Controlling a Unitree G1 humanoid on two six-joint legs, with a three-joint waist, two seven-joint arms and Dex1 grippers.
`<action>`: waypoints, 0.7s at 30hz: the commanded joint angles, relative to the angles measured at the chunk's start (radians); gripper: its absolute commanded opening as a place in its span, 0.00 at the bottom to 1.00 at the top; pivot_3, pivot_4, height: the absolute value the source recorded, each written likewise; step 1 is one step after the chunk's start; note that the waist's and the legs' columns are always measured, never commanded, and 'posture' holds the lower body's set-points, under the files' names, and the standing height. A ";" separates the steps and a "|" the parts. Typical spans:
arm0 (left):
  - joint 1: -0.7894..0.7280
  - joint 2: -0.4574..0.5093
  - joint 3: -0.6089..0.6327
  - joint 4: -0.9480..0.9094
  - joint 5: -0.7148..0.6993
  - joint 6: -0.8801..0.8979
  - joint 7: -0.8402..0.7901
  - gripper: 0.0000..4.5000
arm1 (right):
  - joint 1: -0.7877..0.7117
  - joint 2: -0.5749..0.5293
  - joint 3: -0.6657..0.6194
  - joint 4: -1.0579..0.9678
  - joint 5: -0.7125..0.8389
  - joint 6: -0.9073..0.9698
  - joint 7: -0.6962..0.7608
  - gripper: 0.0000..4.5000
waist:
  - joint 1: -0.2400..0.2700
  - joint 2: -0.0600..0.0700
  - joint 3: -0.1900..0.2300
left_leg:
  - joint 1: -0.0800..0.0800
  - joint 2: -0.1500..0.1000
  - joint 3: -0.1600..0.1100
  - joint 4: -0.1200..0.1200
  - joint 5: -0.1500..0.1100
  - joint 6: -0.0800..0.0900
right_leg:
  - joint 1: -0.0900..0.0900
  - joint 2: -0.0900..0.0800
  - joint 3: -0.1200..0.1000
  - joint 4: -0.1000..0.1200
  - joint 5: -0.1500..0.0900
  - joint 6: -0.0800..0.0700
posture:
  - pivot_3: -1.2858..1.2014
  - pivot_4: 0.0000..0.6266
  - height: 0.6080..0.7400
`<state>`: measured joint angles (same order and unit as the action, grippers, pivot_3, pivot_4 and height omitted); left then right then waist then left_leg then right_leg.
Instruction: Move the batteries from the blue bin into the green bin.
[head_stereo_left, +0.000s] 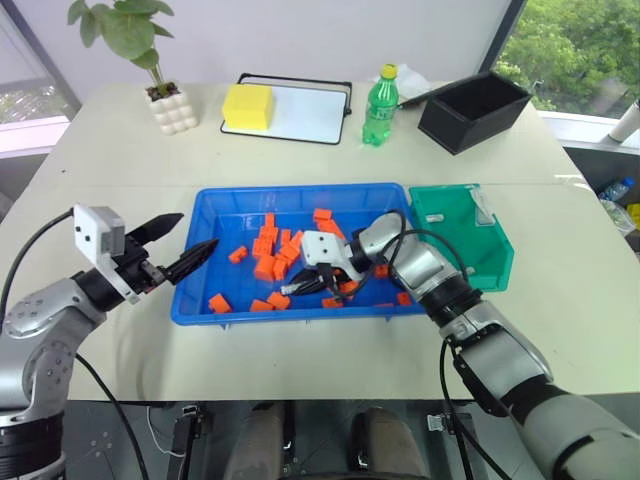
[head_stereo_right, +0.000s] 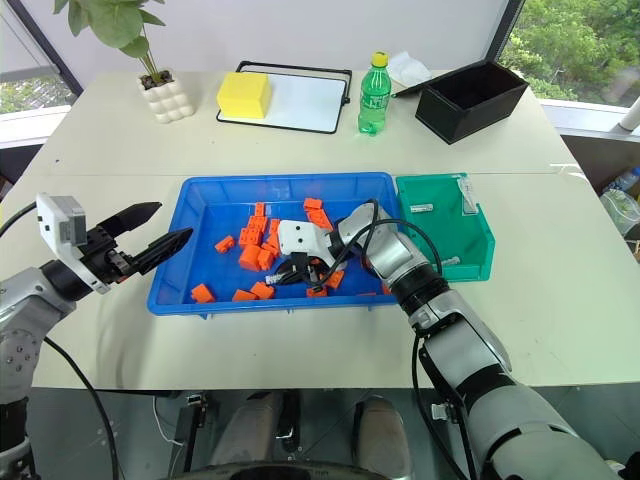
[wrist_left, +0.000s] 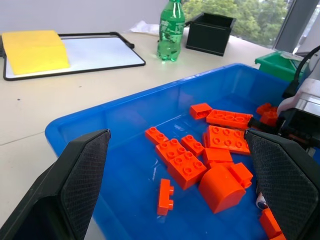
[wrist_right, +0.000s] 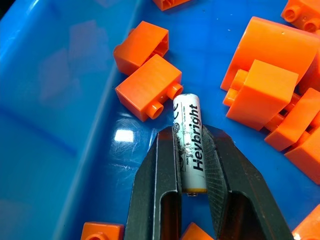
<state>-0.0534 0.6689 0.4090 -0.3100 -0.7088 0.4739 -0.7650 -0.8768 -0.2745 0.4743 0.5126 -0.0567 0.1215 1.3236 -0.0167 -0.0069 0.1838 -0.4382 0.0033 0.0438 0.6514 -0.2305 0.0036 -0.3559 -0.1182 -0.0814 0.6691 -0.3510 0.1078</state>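
The right end effector (wrist_right: 192, 167) is clenching a battery (wrist_right: 189, 147) across its middle down in the blue bin (head_stereo_left: 225, 205) among orange blocks (wrist_right: 149, 87), gripping what looks a light, rigid, slick cylinder likely to roll.

White battery (wrist_right: 189, 142) flat on blue bin (head_stereo_left: 225, 205) floor; two batteries (head_stereo_right: 421, 208) in green bin (head_stereo_right: 483, 243).
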 joint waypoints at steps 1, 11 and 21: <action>-0.004 0.003 0.021 -0.034 -0.005 -0.025 0.000 1.00 | -0.026 0.001 -0.019 -0.038 0.005 0.002 -0.009 0.03 | 0.000 0.000 0.000 | 0.000 0.000 0.000 0.000 0.000 0.000 | 0.000 0.000 0.000 0.000 0.000 0.000 | 0.52 0.24 1.00; -0.107 0.097 -0.061 0.027 -0.032 0.002 -0.195 1.00 | -0.194 -0.163 -0.253 -0.261 0.147 0.215 -0.030 0.03 | 0.009 0.000 0.000 | 0.000 -0.001 -0.001 0.000 0.000 0.000 | 0.000 0.000 0.000 0.000 0.000 0.000 | 0.52 0.24 1.00; -0.378 0.104 -0.262 0.207 0.017 -0.011 -0.422 1.00 | -0.074 -0.521 -0.366 -0.323 0.123 0.310 -0.058 0.03 | 0.005 0.000 0.000 | -0.001 -0.002 0.001 -0.002 0.000 0.000 | -0.001 -0.001 0.000 -0.001 0.000 0.000 | 0.52 0.24 1.00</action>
<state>-0.4082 0.7707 0.1574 -0.1097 -0.6997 0.4855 -1.1584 -0.9511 -0.7745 0.1464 0.2268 0.0609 0.4223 1.2750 -0.0121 -0.0071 0.1841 -0.4388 0.0016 0.0457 0.6489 -0.2305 0.0038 -0.3568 -0.1192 -0.0814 0.6682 -0.3510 0.1078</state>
